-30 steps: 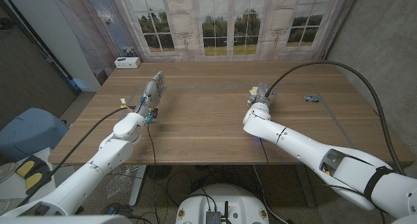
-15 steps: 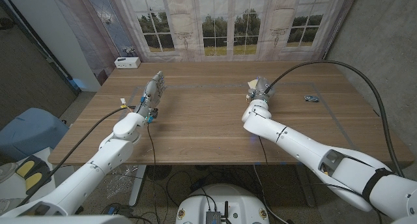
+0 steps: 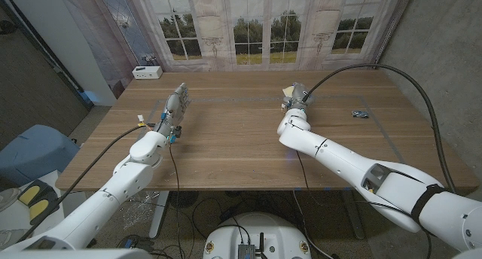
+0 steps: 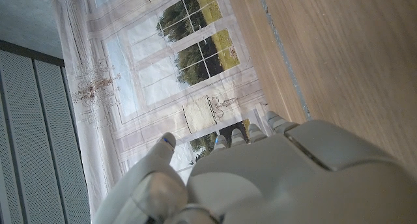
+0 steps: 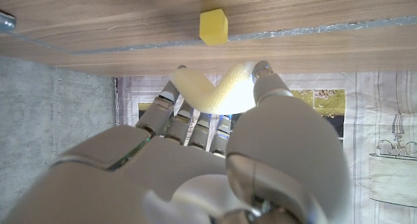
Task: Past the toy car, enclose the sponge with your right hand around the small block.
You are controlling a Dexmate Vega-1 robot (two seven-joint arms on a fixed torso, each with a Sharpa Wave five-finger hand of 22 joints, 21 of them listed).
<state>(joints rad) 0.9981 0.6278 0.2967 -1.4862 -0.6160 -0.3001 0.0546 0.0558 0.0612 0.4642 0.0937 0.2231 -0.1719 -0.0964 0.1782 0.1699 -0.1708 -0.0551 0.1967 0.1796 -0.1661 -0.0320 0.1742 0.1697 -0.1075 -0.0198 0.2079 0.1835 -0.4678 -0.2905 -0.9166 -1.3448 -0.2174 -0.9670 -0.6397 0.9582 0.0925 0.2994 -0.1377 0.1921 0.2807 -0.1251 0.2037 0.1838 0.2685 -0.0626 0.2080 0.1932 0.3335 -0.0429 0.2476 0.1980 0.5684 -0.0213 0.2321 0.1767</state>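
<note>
Head view: the right robot hand (image 3: 295, 95) reaches over the far half of the wooden desk (image 3: 241, 150), its arm entering from the lower right corner. A pale yellow sponge (image 3: 288, 88) shows at its fingertips. The toy car (image 3: 360, 114), small and blue, sits on the desk well apart from this robot hand, toward the right edge. The left robot hand (image 3: 175, 108) is held above the desk's left half with its fingers extended and apart, released and grasping nothing. A white box (image 3: 147, 72) lies at the far left corner of the desk, before a curtain printed with windows.

Right wrist view: the right robot hand (image 5: 215, 152) grasps the sponge (image 5: 212, 90), which is bent into a curve between the thumb and the other fingers (image 5: 171, 97). The small block (image 5: 213, 26), a yellow cube, rests on the desk (image 5: 130, 15) beyond the fingertips, beside a strip of tape, and apart from the sponge.

Left wrist view: the back of the left robot hand (image 4: 260, 178) appears over the desk (image 4: 339, 55), with its fingers pointing toward the curtain and nothing held.
</note>
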